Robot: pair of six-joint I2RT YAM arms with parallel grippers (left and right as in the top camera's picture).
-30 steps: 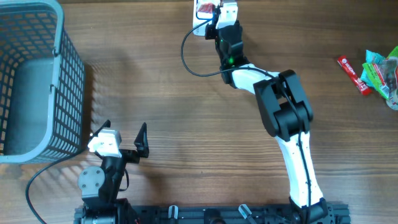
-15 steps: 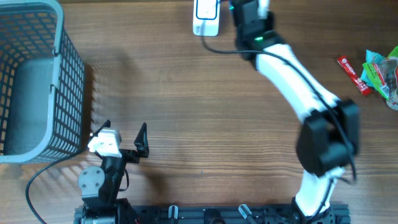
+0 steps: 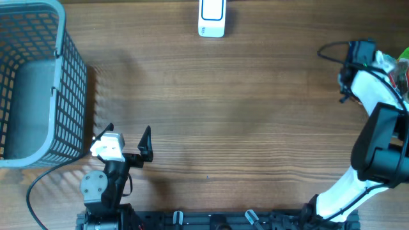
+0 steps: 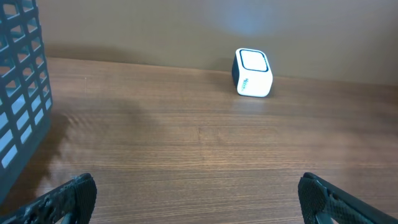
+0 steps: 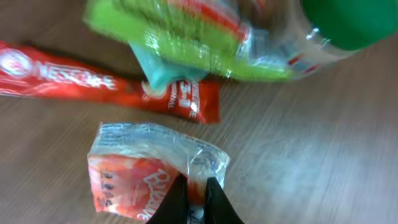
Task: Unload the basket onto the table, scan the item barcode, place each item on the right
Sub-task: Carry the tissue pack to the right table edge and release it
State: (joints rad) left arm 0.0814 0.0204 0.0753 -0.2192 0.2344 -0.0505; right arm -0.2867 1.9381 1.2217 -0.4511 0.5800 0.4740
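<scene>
The white barcode scanner [image 3: 211, 18] stands at the table's far edge and shows as a white cube [image 4: 252, 73] in the left wrist view. An orange and clear snack packet [image 5: 124, 180] is held above the wood at the far right. My right gripper [image 5: 198, 183] pinches its crimped edge between narrow fingers. From overhead, my right gripper [image 3: 374, 59] sits beside the pile of items. My left gripper [image 3: 128, 132] rests near the front left, wide open [image 4: 199, 199], with nothing between its fingers.
A grey-blue wire basket [image 3: 61, 83] fills the left side. By the packet lie a red Nescafe stick [image 5: 93, 81], green wrapped packs [image 5: 186, 37] and a bottle with a green cap [image 5: 354, 22].
My right arm swung from the scanner at the top centre across to the pile at the table's right edge, carrying the packet. The left arm stayed still.
</scene>
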